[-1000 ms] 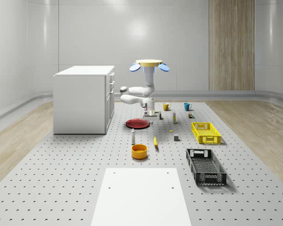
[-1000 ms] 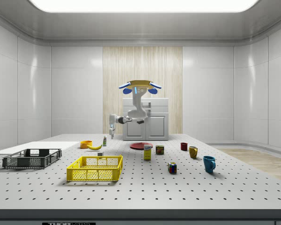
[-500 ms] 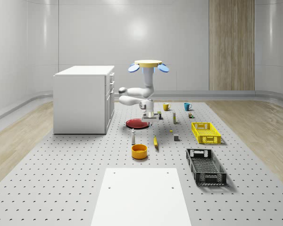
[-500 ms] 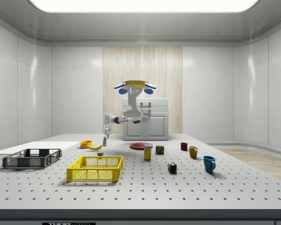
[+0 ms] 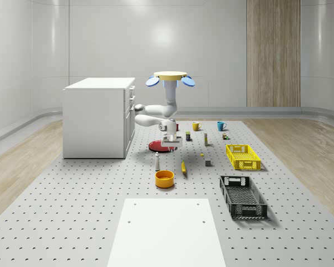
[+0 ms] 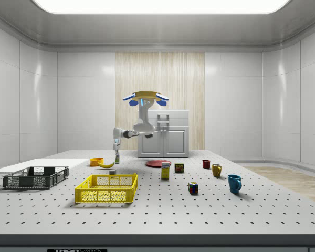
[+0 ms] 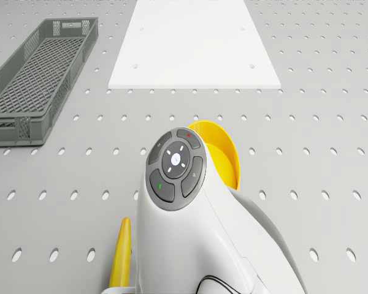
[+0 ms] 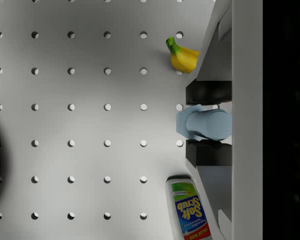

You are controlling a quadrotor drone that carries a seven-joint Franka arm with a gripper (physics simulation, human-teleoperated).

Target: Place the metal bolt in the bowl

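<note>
The perforated desk (image 5: 72,222) carries a white panel (image 5: 167,231), orange bowl (image 5: 164,178), banana (image 5: 183,167), red plate (image 5: 157,146), yellow crate (image 5: 243,157) and black crate (image 5: 242,196).

The drone (image 5: 169,74) has a flat yellow top and round blue blades. The arm (image 5: 156,115) is white and fat. Its wrist has a grey round pad of buttons with tiny red and green dots.

- Cleanser bottle (image 8: 190,212) in the wrist view bore the label "Soft Scrub"; small print below it read "VALUE SIZE".
- Other legible text was noted on the front of the desk: "THORLABS".
</note>
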